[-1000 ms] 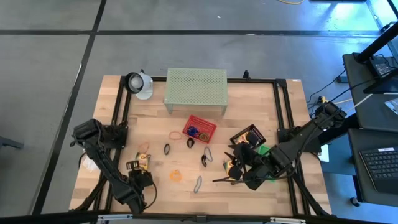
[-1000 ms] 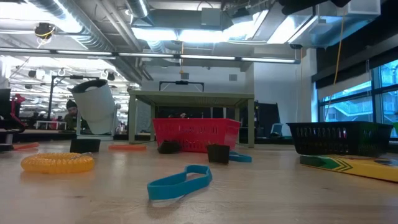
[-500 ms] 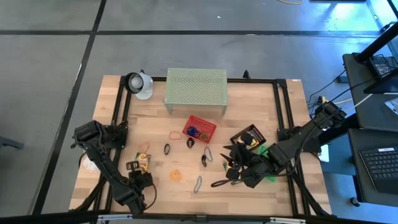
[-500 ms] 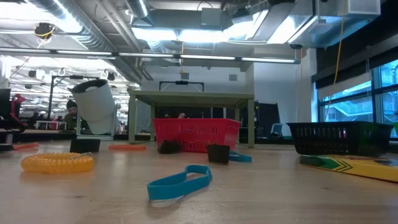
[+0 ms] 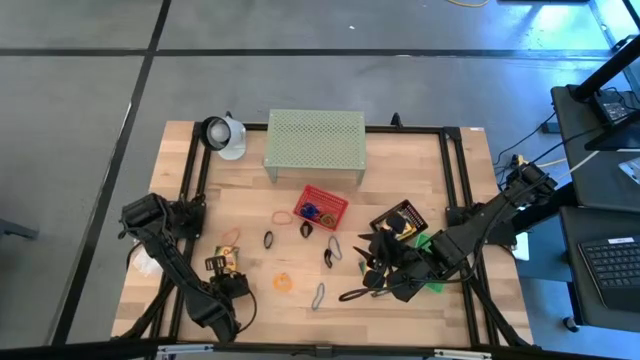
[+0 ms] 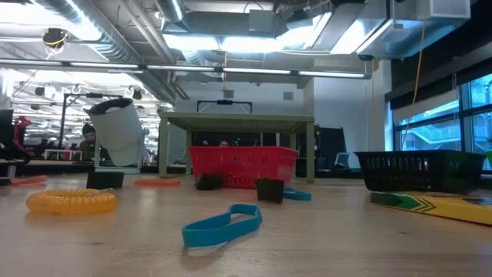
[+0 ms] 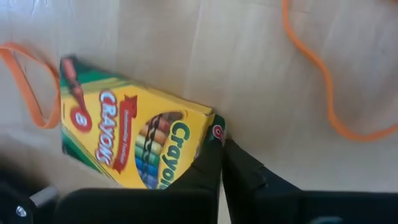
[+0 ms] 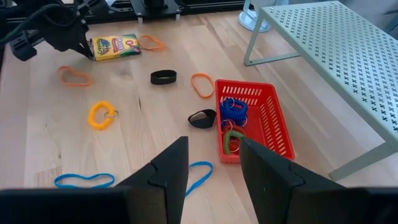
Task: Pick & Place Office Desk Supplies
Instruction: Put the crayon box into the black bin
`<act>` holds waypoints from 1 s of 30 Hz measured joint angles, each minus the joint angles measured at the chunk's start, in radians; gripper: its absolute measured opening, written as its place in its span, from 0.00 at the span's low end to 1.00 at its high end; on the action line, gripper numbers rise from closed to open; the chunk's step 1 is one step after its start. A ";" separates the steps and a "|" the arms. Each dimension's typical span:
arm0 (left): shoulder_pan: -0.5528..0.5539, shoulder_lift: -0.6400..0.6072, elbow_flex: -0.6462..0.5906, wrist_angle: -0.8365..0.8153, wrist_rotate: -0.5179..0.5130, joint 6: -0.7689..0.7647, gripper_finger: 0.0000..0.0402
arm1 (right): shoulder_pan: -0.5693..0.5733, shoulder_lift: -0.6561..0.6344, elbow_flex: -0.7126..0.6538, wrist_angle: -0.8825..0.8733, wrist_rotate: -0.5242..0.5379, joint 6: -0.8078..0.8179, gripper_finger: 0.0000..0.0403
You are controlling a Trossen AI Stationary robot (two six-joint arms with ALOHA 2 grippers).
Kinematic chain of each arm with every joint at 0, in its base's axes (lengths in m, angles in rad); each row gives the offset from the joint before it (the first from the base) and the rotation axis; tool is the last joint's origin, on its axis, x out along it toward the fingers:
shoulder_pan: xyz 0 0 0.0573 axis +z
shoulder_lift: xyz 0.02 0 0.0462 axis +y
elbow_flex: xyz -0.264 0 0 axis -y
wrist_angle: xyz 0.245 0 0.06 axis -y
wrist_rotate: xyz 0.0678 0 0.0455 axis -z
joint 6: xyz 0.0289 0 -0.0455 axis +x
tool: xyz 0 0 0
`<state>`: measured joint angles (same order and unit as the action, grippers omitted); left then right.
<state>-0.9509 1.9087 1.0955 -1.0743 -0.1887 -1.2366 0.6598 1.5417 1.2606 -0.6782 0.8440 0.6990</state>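
A yellow-and-green crayon box (image 7: 134,140) (image 5: 231,260) lies flat on the wooden table near its left front. My left gripper (image 7: 221,149) (image 8: 86,48) is shut, its tips at the box's end corner. My right gripper (image 8: 214,168) (image 5: 358,282) hovers open above the table's right front with nothing between its fingers. Loose on the table lie a blue loop (image 6: 223,225), a yellow coil (image 8: 101,115), orange loops (image 7: 329,81) (image 8: 73,76) and black clips (image 8: 163,77) (image 8: 203,118). My left gripper comes steeply from above, and its shut fingers (image 7: 205,168) meet the crayon box's green end corner (image 7: 216,129). The box lies flat on the table. One finger covers the box's near edge, so I cannot tell whether any of the box is pinched between the fingers.
A red basket (image 5: 321,206) with blue and green loops stands mid-table. A black basket (image 5: 400,220) and a green crayon box (image 6: 438,204) are at the right. The pale green perforated shelf (image 5: 314,142) and a white bin (image 5: 225,135) stand at the far side.
My right gripper has turned a little at the wrist while staying in place above the table.
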 joint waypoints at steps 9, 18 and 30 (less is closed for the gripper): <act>-0.018 -0.029 0.025 -0.062 -0.085 -0.093 0.00 | 0.000 0.000 0.000 0.010 0.000 -0.009 0.36; -0.021 -0.143 0.111 -0.195 -0.256 -0.177 0.00 | 0.000 0.000 0.000 0.010 0.003 -0.019 0.36; -0.014 -0.268 0.186 -0.243 -0.334 -0.096 0.00 | -0.014 0.007 0.000 0.155 -0.065 -0.247 0.36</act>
<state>-0.9650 1.6410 1.2817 -1.3172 -0.5227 -1.3330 0.6458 1.5484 1.2606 -0.5233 0.7786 0.4519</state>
